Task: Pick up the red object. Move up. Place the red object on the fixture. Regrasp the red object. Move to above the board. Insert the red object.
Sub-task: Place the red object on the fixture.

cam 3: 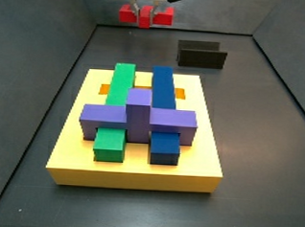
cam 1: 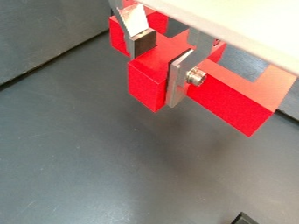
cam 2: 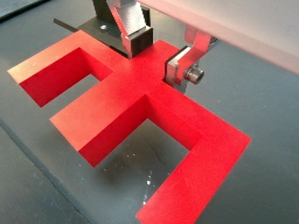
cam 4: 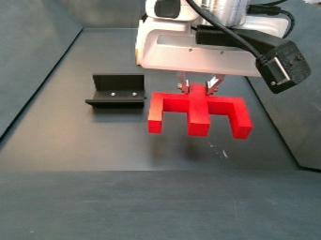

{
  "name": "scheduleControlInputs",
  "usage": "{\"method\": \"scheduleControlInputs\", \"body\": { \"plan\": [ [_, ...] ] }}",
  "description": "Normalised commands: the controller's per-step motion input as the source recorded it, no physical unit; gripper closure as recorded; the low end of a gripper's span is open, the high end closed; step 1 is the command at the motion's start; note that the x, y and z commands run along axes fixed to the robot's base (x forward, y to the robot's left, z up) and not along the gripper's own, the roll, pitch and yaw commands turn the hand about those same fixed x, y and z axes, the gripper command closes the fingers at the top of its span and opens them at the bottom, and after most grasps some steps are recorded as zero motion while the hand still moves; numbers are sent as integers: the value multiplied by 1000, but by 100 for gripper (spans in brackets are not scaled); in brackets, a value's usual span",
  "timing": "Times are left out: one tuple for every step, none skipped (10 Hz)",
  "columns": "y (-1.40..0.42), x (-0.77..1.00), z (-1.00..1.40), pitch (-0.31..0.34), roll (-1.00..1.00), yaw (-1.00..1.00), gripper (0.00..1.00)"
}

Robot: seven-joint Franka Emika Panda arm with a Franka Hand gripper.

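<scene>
My gripper (cam 4: 198, 90) is shut on the red object (cam 4: 197, 112), a comb-like red block with prongs. Both wrist views show the silver fingers (cam 1: 179, 77) clamped on its middle bar (cam 2: 140, 87), one on each side. The block hangs level, a little above the dark floor, with its shadow under it. The fixture (cam 4: 116, 91) stands on the floor to one side of it, apart and with nothing in it. In a side view the gripper (cam 3: 155, 4) and red object (cam 3: 145, 15) are beyond the board (cam 3: 75, 131), near the fixture (cam 3: 204, 56).
The yellow board carries green (cam 3: 118, 94), blue (cam 3: 163, 97) and purple (cam 3: 140, 117) blocks, with orange slots showing beside them. Dark walls enclose the floor (cam 4: 88, 187) on all sides.
</scene>
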Motion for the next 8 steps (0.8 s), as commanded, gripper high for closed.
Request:
{"method": "scheduleControlInputs", "body": {
  "plan": [
    [0,89,0,0,-57,-6,100],
    [0,140,0,0,-140,-11,100],
    [-31,317,183,0,-386,-69,100],
    [-369,629,383,89,-563,-71,100],
    [-431,697,460,103,-591,-60,100],
    [-469,706,483,77,-580,-43,100],
    [-429,751,503,51,-597,-9,100],
    [-343,857,466,154,-646,-34,100]
  ]
}}
